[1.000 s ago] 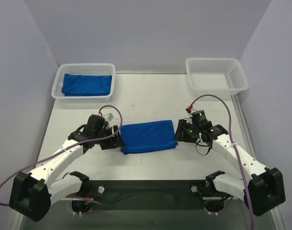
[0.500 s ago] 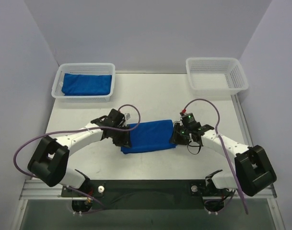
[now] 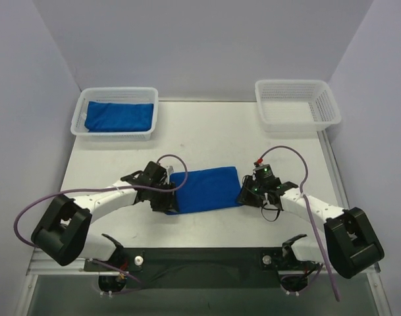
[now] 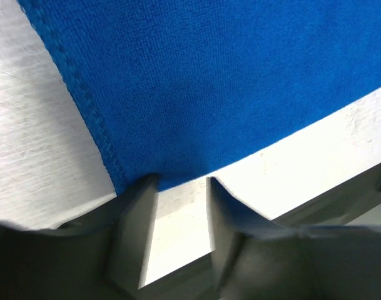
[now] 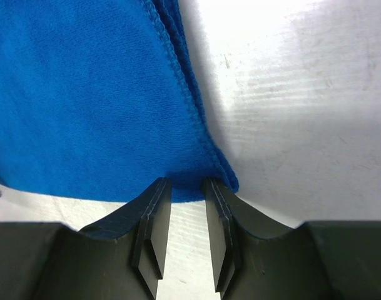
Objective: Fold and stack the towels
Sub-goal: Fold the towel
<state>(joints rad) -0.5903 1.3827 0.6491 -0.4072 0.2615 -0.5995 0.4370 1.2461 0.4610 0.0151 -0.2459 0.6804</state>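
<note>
One folded blue towel [image 3: 203, 189] lies flat mid-table. My left gripper [image 3: 168, 201] is down at its near left corner. In the left wrist view the towel [image 4: 209, 81] ends right at the tips of that gripper [image 4: 181, 182], whose jaws stand apart with bare table between them. My right gripper [image 3: 243, 196] is at the near right corner. In the right wrist view the towel's [image 5: 84, 94] near edge lies just between the tips of the gripper [image 5: 185, 186], which is narrowly open with table showing between the pads. Another folded towel [image 3: 118, 116] lies in the left basket.
A white mesh basket [image 3: 111, 134] stands at the back left and holds the second towel. A second white mesh basket [image 3: 295, 102] stands at the back right with nothing in it. Grey walls close in the back and sides.
Both grippers moved from the towel's side ends toward its near corners and dropped lower. Both jaws narrowed. The towel stayed roughly in place.
</note>
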